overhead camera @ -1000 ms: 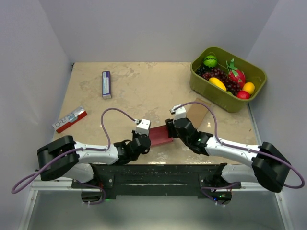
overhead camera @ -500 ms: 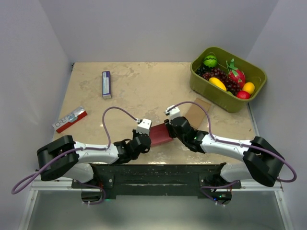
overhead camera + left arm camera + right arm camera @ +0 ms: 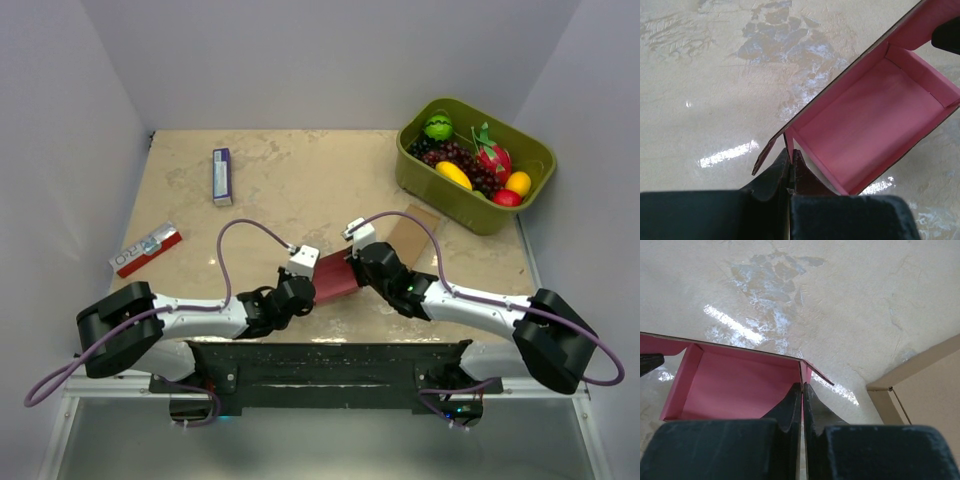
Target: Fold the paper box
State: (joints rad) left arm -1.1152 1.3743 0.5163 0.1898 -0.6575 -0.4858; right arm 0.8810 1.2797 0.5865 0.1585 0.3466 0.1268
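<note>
The paper box [image 3: 335, 277] is a small pink-red card tray, held between both arms just above the table's near middle. Its pink inside [image 3: 875, 117] faces the left wrist camera, with walls folded up. My left gripper [image 3: 791, 152] is shut on the thin end wall at the box's left end. My right gripper [image 3: 803, 386] is shut on the end wall at the opposite end, where the pink inside [image 3: 740, 385] shows beside its fingers. In the top view the left gripper [image 3: 300, 283] and right gripper [image 3: 358, 270] flank the box.
A brown cardboard sheet [image 3: 408, 233] lies right of the box, its corner [image 3: 920, 390] close to the right fingers. A green bin [image 3: 474, 165] of toy fruit stands back right. A purple-white packet [image 3: 221, 176] and a red-and-white packet [image 3: 145, 249] lie to the left.
My right gripper has closed onto the box's right end wall. The box has tilted slightly but stayed about where it was. The left gripper stayed shut.
</note>
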